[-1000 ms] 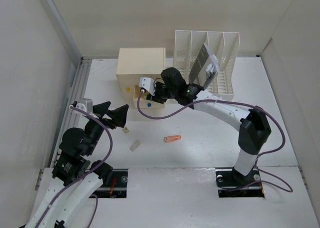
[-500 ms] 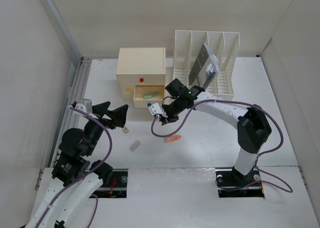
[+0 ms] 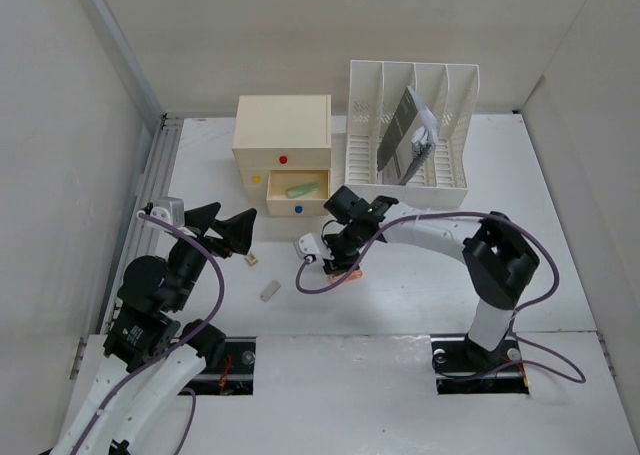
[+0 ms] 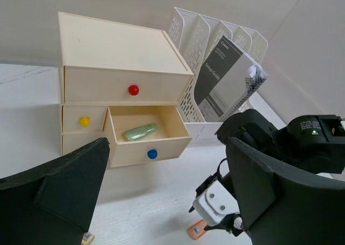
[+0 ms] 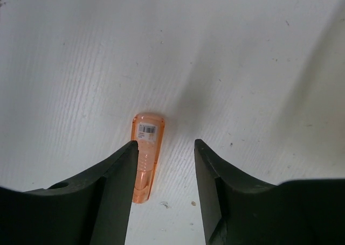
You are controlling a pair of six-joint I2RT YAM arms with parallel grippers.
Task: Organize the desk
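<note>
- Broad matte white desk (image 3: 420, 295) filling the middle and lower part of the top view. Walled by plain pale panels at the left, right and far sides, and edged at the left of the frame by a grey metal rail (image 3: 150, 190).
- At upper centre, a cream drawer box (image 3: 282, 135), with a white slotted file rack (image 3: 445, 125) just beside it on the right. A grey booklet (image 3: 402, 130) leans tilted in one slot.
- Lower-right drawer (image 3: 315, 208) standing open, a green piece (image 3: 302, 189) lying inside.
- Plainer from the left wrist: red knob (image 4: 133, 89), yellow knob (image 4: 84, 121), blue knob (image 4: 152, 154).
- Lower left of centre, loose on the desk: a pale stub (image 3: 269, 290) and a smaller tan scrap (image 3: 252, 259), both apart from the box.
- Clear only from the right wrist: an orange capsule-shaped piece (image 5: 145, 159) with a small barcode label, flat on the desk. Partly hidden under the arm in the top view.
- For the right pincer (image 5: 165, 145): released, fingers apart and low over the desk. Orange piece partly hidden behind the finger at the left of that frame; whether touching it, cannot tell. Bare desk between the piece and the other finger.
- For the left pincer (image 4: 167, 196): spread wide, grasping nothing, raised at the left of the top view and facing the drawer box.
</note>
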